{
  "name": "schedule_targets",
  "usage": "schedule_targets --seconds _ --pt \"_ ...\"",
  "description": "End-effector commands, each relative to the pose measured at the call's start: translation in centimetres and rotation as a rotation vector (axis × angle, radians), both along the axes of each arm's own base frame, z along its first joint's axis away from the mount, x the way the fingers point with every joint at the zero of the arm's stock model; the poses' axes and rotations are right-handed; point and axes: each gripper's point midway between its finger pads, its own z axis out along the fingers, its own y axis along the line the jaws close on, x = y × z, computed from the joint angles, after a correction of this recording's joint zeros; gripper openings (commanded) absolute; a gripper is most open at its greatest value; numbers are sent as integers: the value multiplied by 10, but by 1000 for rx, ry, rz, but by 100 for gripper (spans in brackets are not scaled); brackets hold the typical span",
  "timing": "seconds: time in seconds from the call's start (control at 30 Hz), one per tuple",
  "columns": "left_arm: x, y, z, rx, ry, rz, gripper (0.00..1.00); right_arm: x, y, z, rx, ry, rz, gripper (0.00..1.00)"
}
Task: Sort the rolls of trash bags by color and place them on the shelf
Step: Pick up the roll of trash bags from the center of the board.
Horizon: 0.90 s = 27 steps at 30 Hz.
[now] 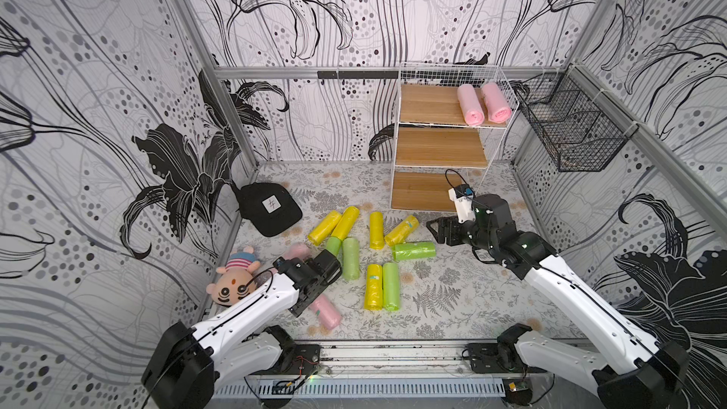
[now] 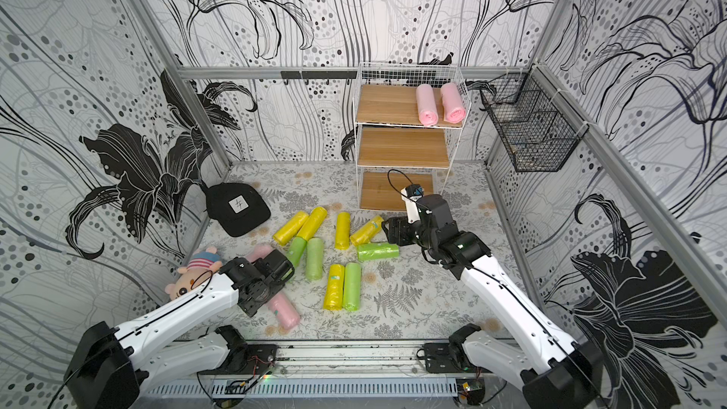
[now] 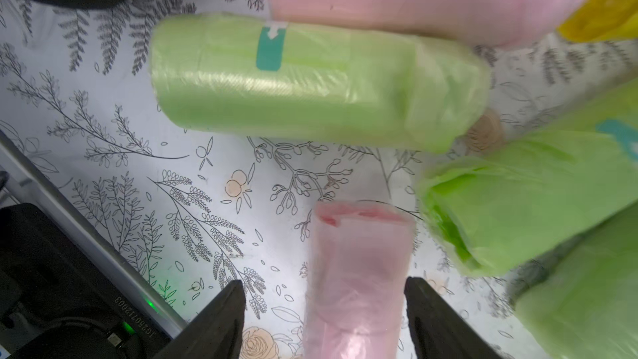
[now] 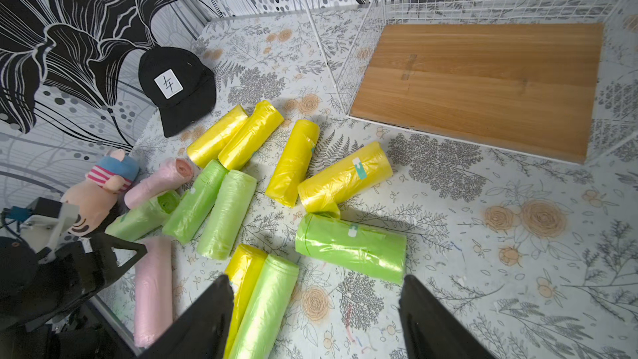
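Pink roll [image 3: 359, 253], far from the shelf [image 1: 436, 147], sits between the parted jaws of the left gripper [image 3: 323, 281]; right gripper [image 4: 316, 278], near the shelf, gapes empty.

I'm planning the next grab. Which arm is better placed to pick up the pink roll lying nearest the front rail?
Left. The left gripper straddles that pink roll, jaws open on either side. The right gripper hovers open by the yellow rolls near the shelf, well away from it.

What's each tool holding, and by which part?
Nothing. Left tool stands open astride a pink trash-bag roll, gaps on both sides; right tool is open and empty.
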Motion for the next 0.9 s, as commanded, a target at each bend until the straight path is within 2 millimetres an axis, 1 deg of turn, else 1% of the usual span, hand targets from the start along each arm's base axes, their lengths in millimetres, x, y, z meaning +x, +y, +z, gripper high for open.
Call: schedule_targets --seconds 0.0,0.13,0.2,0.3,0.43,0.5,0.57,0.63,0.7,0.77,0.87 --pt "15 -17 -11 -82 -35 2 74 0 8 4 41 -1 17 79" --pt "35 -30 -18 -127 -85 -50 73 1 11 2 55 15 22 78" --pt "41 -31 -19 -125 -101 -62 72 0 11 1 57 20 20 79" --pt "45 -30 -20 -114 -118 -67 70 -1 10 -1 57 24 18 78" --pt "42 -28 -27 -115 -125 -55 60 -1 9 -5 48 31 14 78" --pt "40 -26 -29 -114 -123 -48 53 -1 9 -8 44 40 14 78" --pt "39 -27 -32 -124 -127 -50 48 -1 9 -11 38 44 17 78" --pt "40 -29 -31 -139 -132 -52 40 -2 9 -13 32 48 22 78" --pt "42 -34 -24 -160 -143 -71 33 -4 11 -11 28 48 41 78" --pt "44 -41 -12 -196 -160 -97 30 -7 13 -5 33 42 65 79" --pt "46 -60 13 -310 -227 -87 29 -18 30 12 140 40 153 83"
